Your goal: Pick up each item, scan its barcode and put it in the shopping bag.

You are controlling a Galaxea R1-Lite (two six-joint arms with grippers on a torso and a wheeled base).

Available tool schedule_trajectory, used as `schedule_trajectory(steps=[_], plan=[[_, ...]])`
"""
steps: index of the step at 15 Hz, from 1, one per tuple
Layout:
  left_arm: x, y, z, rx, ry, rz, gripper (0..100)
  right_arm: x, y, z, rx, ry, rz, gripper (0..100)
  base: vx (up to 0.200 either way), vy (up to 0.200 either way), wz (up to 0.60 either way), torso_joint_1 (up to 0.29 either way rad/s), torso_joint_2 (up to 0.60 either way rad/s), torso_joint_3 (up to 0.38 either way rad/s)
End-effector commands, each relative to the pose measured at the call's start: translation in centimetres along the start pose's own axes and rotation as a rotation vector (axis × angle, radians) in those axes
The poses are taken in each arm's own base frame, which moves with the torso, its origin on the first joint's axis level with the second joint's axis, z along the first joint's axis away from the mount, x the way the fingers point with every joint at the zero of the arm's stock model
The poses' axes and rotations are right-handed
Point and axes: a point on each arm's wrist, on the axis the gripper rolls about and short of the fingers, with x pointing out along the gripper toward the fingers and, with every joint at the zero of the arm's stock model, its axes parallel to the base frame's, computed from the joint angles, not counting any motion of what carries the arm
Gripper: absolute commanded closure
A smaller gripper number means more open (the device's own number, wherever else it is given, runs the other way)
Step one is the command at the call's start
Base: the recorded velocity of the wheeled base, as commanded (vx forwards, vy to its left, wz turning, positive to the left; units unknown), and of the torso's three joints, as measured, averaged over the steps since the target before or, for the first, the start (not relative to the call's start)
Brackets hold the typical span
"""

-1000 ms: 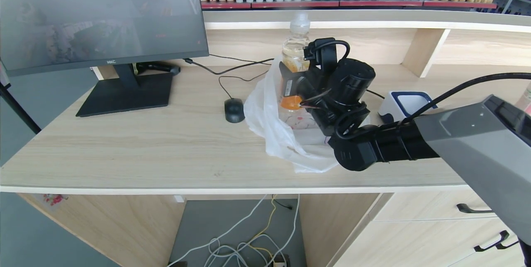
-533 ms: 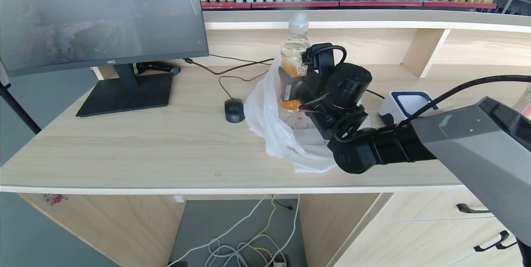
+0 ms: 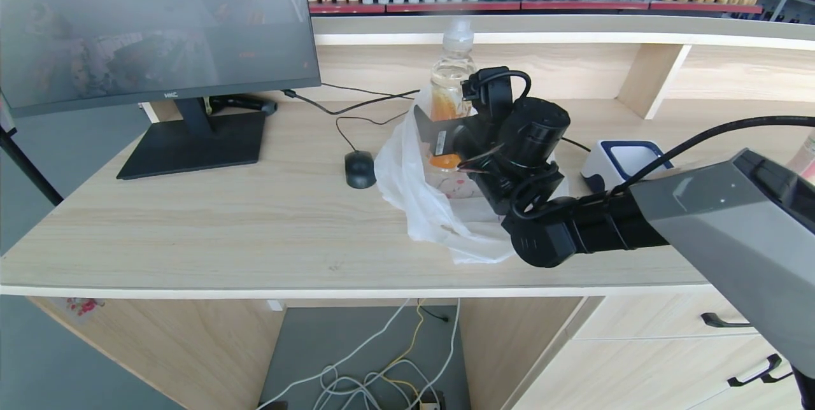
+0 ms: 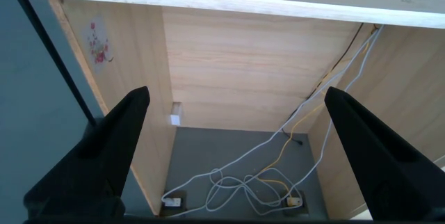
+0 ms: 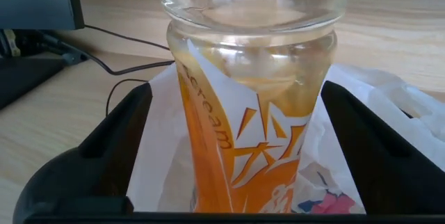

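Observation:
A clear bottle [image 3: 451, 72] with an orange label and a white cap stands upright in the white plastic shopping bag [image 3: 407, 187] on the wooden counter. My right gripper [image 3: 449, 133] is around the bottle's lower half and open. In the right wrist view the bottle [image 5: 250, 113] stands between the fingers [image 5: 132, 133], with strips of the bag [image 5: 389, 99] showing on either side of it. The bottle's orange [image 3: 446, 160] lower part is in the bag. My left gripper [image 4: 240, 161] hangs open in front of the counter with nothing in it.
A barcode scanner [image 3: 621, 162] sits to the right of the bag, a black mouse [image 3: 360, 169] to its left. A monitor [image 3: 153, 21] stands at the back left. Cables run across the counter's rear. A bottle's edge [image 3: 805, 152] shows at far right.
My right gripper's fingers have spread away from the bottle, and the wrist has stayed nearly in place. The bottle stays upright in the bag.

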Motion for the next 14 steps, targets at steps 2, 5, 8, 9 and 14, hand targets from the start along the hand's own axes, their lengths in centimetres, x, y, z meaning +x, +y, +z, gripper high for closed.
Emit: schedule_trajectory(steps=[2, 5, 8, 9, 14], plan=[[0.0, 0.0, 0.0, 0.000, 0.000, 0.001, 0, -0.1, -0.2, 1.3, -0.004, -0.028, -0.004, 0, 0.000, 0.000, 0.00, 0.000, 0.00, 0.000], [0.0, 0.0, 0.0, 0.000, 0.000, 0.001, 0, -0.5, -0.2, 2.2, -0.006, -0.035, -0.003, 0, 0.000, 0.000, 0.00, 0.000, 0.00, 0.000], [0.0, 0.0, 0.0, 0.000, 0.000, 0.001, 0, -2.1, -0.5, 2.9, -0.029, -0.037, 0.001, 0, 0.000, 0.000, 0.00, 0.000, 0.00, 0.000], [0.0, 0.0, 0.0, 0.000, 0.000, 0.001, 0, -2.5, -0.7, 3.4, -0.039, -0.056, -0.002, 0, 0.000, 0.000, 0.00, 0.000, 0.00, 0.000], [0.0, 0.0, 0.0, 0.000, 0.000, 0.001, 0, -6.1, -1.8, 6.0, -0.045, -0.052, 0.002, 0, 0.000, 0.000, 0.00, 0.000, 0.00, 0.000]])
